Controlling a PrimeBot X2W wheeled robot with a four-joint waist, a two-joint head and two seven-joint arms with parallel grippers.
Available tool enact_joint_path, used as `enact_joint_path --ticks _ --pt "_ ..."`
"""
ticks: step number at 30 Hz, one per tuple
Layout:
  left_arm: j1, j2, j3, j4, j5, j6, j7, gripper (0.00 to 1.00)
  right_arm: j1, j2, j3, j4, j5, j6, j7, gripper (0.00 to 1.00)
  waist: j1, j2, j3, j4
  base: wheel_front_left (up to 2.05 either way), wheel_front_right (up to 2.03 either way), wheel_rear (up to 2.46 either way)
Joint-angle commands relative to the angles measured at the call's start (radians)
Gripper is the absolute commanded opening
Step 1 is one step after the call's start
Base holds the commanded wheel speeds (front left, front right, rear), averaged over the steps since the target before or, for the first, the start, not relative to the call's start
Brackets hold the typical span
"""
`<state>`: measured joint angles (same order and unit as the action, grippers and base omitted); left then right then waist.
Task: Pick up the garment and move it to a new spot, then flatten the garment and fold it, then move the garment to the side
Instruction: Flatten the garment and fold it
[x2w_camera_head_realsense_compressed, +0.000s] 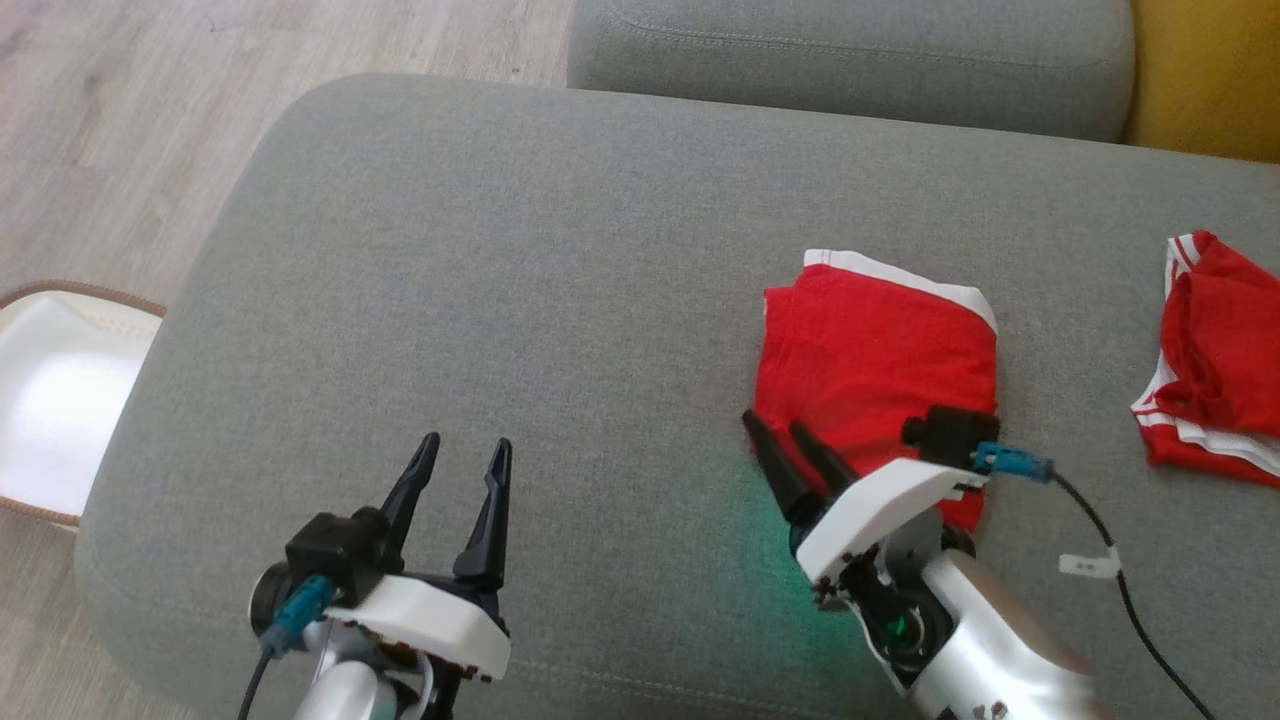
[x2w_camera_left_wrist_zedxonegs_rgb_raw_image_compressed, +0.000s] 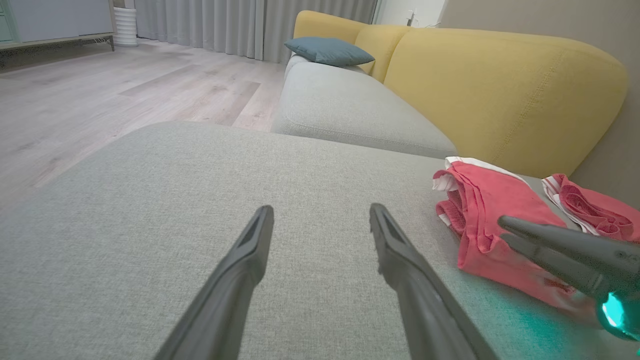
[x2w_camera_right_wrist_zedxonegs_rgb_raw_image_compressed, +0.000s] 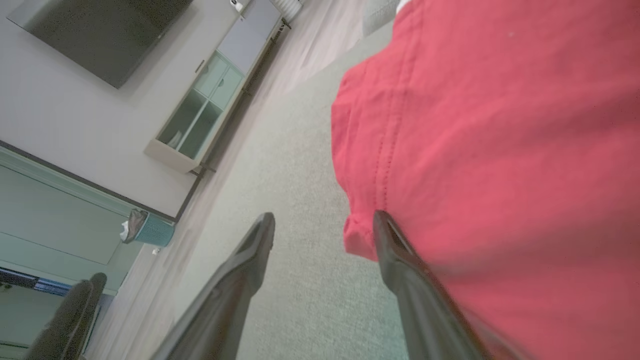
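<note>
Your left gripper (x2w_camera_head_realsense_compressed: 467, 442) hangs spread, empty, over roomy grey fabric ottoman (x2w_camera_head_realsense_compressed: 500, 250); right gripper (x2w_camera_head_realsense_compressed: 772, 421), fingers parted, meets folded red white-banded garment (x2w_camera_head_realsense_compressed: 880, 350) right of centre, waistband pointing away

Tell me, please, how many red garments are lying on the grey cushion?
2. One folded garment lies by the right gripper; one crumpled garment lies near the cushion's right edge. Others may be hidden.
</note>
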<state>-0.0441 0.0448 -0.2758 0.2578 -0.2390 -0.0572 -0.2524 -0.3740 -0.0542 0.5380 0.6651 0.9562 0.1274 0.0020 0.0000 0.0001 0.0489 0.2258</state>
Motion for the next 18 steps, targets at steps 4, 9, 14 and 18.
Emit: enact_joint_path --ticks 4,9,14,18 --pt "-0.045 0.005 0.032 -0.032 -0.002 0.005 -0.009 1.00 -0.008 0.004 0.052 0.008 -0.004 0.003 0.020 1.00 0.0000 -0.0001 0.003 -0.002 0.00 0.00 0.00" --pt "-0.046 0.005 0.033 -0.035 -0.004 0.007 -0.009 1.00 -0.025 0.004 0.067 0.028 0.012 0.003 0.023 1.00 0.0000 -0.0001 0.002 -0.009 0.00 0.00 0.00" --pt "-0.043 0.005 0.042 -0.035 -0.003 0.010 -0.009 1.00 -0.052 0.004 0.035 0.029 -0.013 0.003 -0.014 1.00 0.0000 -0.0001 -0.005 -0.030 0.00 0.00 0.00" --pt "-0.042 0.005 0.047 -0.041 -0.003 0.012 -0.009 1.00 -0.066 0.004 -0.030 0.017 -0.081 0.003 -0.056 1.00 0.0000 -0.0001 -0.014 -0.053 0.00 0.00 0.00"
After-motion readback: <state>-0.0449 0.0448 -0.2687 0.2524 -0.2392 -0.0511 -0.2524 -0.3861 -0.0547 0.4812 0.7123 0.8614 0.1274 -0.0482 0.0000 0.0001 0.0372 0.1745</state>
